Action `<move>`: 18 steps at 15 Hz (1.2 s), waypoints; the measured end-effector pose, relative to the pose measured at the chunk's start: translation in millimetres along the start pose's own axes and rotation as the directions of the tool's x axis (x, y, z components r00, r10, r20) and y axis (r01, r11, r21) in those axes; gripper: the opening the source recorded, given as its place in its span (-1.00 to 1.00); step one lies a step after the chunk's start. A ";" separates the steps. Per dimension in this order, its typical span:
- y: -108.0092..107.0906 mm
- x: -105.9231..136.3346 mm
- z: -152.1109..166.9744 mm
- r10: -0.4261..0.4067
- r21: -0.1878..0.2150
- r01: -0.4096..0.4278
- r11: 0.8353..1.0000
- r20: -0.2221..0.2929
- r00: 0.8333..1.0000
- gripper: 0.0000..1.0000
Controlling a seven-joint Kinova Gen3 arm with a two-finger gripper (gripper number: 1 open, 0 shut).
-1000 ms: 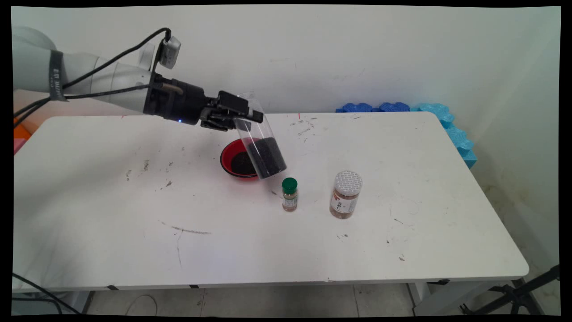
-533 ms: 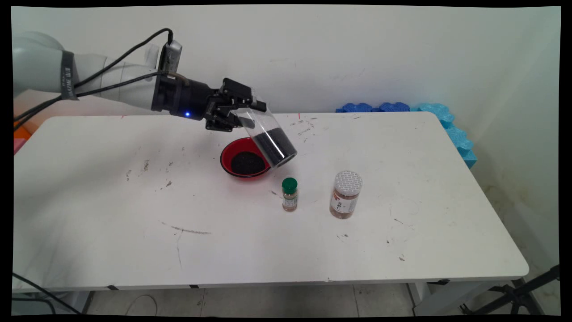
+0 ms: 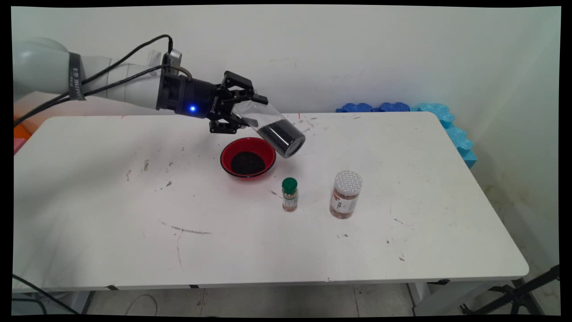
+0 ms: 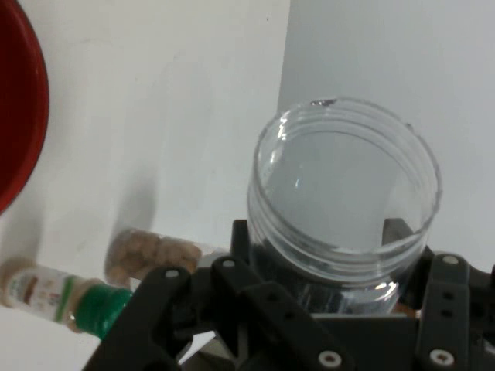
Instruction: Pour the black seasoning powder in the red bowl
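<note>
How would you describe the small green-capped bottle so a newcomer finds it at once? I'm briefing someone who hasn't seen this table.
On the white table, find the red bowl near its middle. Just in front of it and slightly right stands the small spice bottle. Its green cap and slimmer, shorter body set it apart from the wider white-lidded jar to its right.

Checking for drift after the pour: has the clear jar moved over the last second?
Yes. The clear jar, shut in the pincer, has swung right, off the red bowl it overlapped, tilting flatter.
</note>
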 end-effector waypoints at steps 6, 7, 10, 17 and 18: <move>-3.6 3.6 2.9 -0.233 -0.020 0.234 0.972 0.011 0.972 -1.00; -4.0 3.8 3.3 -0.264 -0.021 0.264 0.964 0.016 0.964 -1.00; -4.6 4.4 4.4 -0.344 -0.028 0.345 0.938 0.028 0.939 -1.00; -5.3 6.9 4.4 -0.517 -0.048 0.520 0.853 0.061 0.854 -1.00; -5.3 7.3 4.2 -0.534 -0.051 0.537 0.842 0.065 0.843 -1.00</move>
